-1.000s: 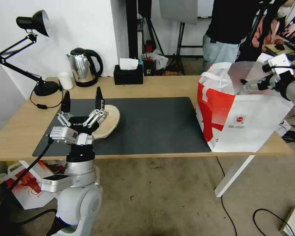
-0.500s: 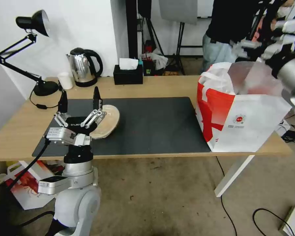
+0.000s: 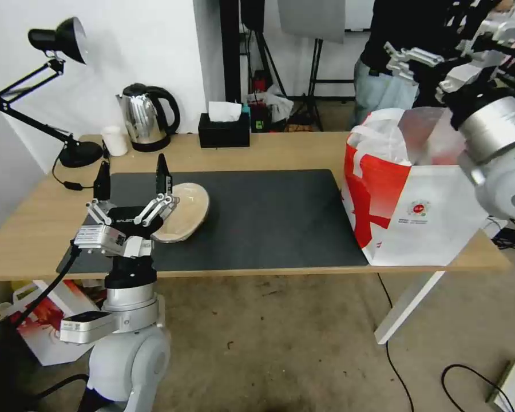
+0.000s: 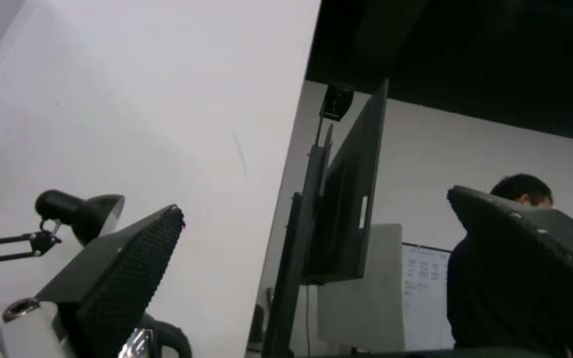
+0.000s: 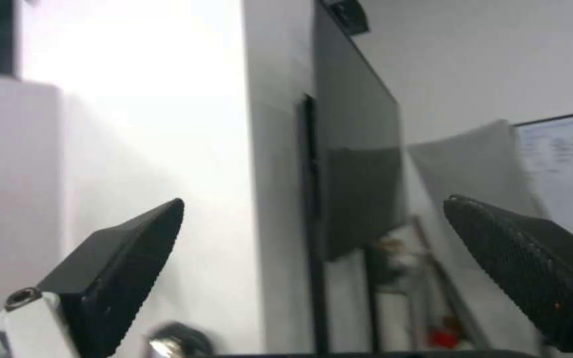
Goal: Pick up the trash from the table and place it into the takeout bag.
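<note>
Right end effector is the one to watch; the left one stands at the left end of the black mat [image 3: 269, 212] with its two dark fingers pointing up and spread wide, nothing between them. Right beside it, toward the middle of the worktop [image 3: 34, 229], lies the shallow tan pulp bowl [image 3: 186, 214], its near rim tucked behind the end effector's knuckles; whether they touch is hard to say. From those fingers the bowl lies just to the robot's right and slightly farther out, its long axis slanting from near-left to far-right. Over on the other side, the right end effector [image 3: 423, 60] is raised high above the takeout bag [image 3: 423, 212], fingers parted and carrying nothing. The bag stands upright on the right end of the worktop, mouth open, well apart from the bowl. The left arm is plainly the nearer one to that bowl, by a wide margin, yet the pick looks like the right arm's job, with the whole mat to cross before reaching the bowl.
</note>
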Tool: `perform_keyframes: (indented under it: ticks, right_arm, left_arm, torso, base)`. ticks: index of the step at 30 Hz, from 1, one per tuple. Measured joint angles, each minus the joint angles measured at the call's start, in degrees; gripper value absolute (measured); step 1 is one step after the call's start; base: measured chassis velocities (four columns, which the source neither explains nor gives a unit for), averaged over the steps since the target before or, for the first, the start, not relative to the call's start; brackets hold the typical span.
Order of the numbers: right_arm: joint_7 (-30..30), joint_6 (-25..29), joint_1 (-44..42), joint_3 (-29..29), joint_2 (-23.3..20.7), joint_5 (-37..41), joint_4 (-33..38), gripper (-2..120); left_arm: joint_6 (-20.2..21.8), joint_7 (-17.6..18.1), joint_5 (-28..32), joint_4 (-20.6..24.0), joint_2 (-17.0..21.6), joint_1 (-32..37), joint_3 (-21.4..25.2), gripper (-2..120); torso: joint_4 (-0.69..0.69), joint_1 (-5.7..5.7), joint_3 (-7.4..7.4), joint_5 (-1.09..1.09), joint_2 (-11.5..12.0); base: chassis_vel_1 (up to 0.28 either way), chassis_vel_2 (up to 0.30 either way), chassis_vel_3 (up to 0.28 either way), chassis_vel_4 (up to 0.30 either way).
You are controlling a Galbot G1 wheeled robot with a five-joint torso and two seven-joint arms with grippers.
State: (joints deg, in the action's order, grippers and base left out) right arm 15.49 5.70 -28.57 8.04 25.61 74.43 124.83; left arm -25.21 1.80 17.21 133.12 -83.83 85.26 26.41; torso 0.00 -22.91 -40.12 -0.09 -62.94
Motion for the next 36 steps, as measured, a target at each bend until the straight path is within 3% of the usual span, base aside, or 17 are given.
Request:
perform_keyframes:
  ticks: [13, 21, 36]
  right_arm:
    - [-1.8, 1.9, -1.1, -3.4, 7.6, 0.0, 4.6, 100]
    - [-2.5, 1.3, -3.9, -9.3, 14.2, -8.7, 4.8, 100]
    - [-0.2, -1.8, -8.3, -16.6, 22.0, -25.1, 1.0, 100]
  left_arm:
    - [0.4, 0.9, -0.2, 1.2, -0.1, 1.8, 1.1, 100]
    - [0.8, 1.1, -1.4, 1.8, -1.2, 3.0, 1.5, 100]
    - [1.2, 1.3, -2.1, 1.0, -1.8, 2.7, 2.0, 100]
  torso:
    - [-0.01, 0.00, 0.00, 0.00, 0.0]
    - [-0.01, 0.00, 0.00, 0.00, 0.0]
    - [0.00, 0.00, 0.00, 0.01, 0.0]
  base:
    - [0.000, 0.000, 0.000, 0.000]
    - [0.000, 0.000, 0.000, 0.000]
    - [0.000, 0.000, 0.000, 0.000]
